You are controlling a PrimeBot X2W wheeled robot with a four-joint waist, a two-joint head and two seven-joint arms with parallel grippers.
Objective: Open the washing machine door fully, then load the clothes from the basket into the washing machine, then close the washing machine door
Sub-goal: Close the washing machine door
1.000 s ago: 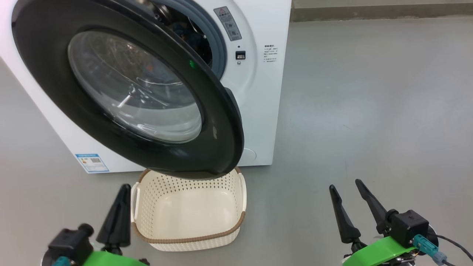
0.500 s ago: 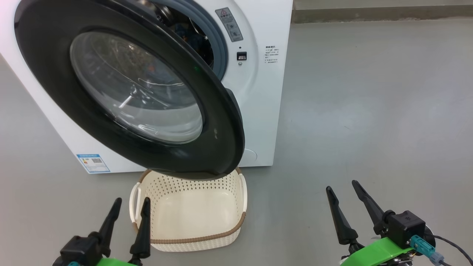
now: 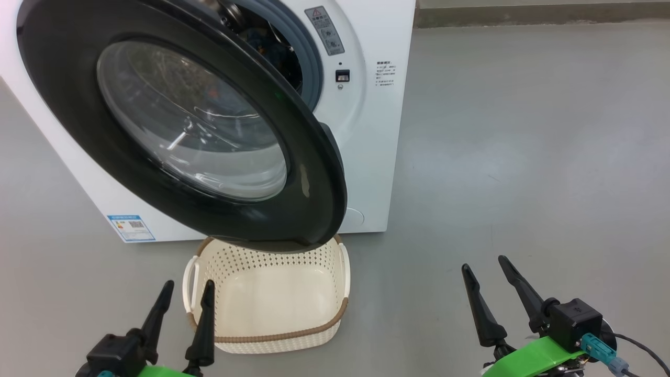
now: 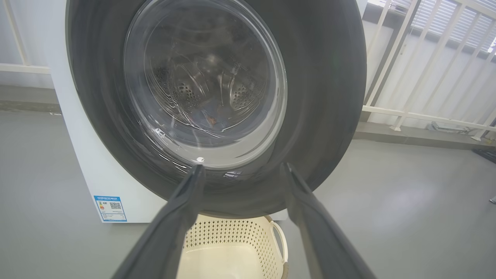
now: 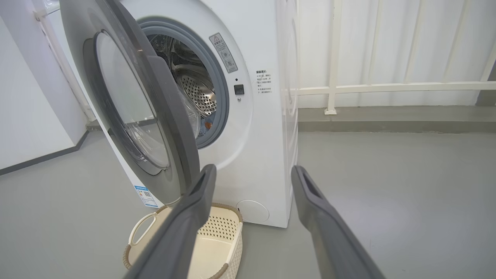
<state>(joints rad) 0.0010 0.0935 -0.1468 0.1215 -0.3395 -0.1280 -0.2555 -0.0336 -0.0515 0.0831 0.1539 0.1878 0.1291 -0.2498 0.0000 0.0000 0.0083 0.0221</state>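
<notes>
Standing partly open, the washing machine door leaves a gap to the drum along its right edge. Washing machine: far left on the grey floor. Clothes: bluish heap with an orange-brown spot, low in the drum. Basket: on the floor just near of the machine, far end under the door's lower rim. Left gripper: fingers spread wide, holding nothing, at the basket's near-left corner. Right gripper: equally wide, nothing held, well apart at near right.

Far rim of the basket behind the washing machine door; blue label print illegibly small.
</notes>
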